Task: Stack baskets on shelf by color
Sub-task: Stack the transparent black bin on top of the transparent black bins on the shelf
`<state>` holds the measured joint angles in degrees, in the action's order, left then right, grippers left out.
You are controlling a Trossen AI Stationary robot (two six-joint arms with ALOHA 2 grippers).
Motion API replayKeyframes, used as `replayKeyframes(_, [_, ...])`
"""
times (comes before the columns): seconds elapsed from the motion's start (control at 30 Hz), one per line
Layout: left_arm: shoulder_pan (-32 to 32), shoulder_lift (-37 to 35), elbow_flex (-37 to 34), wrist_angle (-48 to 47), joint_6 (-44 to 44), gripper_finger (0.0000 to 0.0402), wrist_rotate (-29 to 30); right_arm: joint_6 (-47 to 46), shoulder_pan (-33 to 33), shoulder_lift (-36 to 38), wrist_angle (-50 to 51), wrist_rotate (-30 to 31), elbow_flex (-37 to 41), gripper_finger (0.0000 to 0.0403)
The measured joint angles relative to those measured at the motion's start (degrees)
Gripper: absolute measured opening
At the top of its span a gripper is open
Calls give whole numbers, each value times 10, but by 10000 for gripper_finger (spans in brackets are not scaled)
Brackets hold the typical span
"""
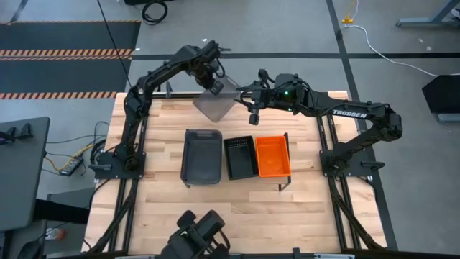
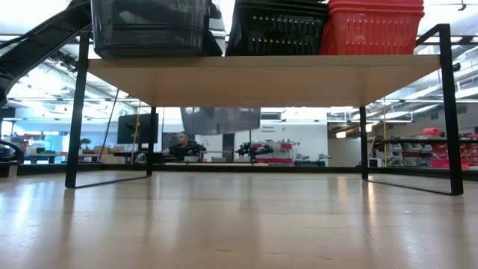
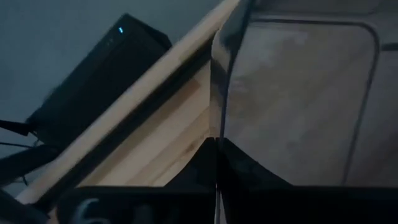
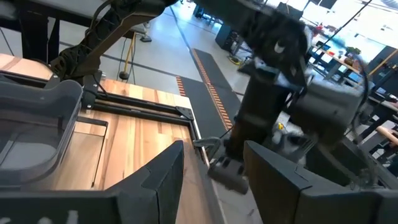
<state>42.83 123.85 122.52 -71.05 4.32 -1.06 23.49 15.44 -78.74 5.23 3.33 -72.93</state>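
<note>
Grey basket (image 1: 213, 104) in left pincer (image 1: 215, 86)

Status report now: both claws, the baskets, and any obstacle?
Left claw shut on grey basket, lifted behind shelf. Right claw open, empty, beside it. Three stacks on shelf. No obstacle seen.

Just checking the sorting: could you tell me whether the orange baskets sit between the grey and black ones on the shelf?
No: the black baskets sit in the middle, with the orange baskets at one end of the shelf.
</note>
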Motion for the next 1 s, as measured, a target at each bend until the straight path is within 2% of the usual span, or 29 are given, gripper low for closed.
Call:
replayKeyframes(0.27, [1,0,123,-47,11,6,0,0,0,0,0,0,0,174])
replayKeyframes(0.8, [0,-115,114,-34,22,5,-3,0,0,0,18,0,0,174])
replayKeyframes(1.0, [-19,-174,114,-43,57,6,-46,0,0,0,18,0,0,174])
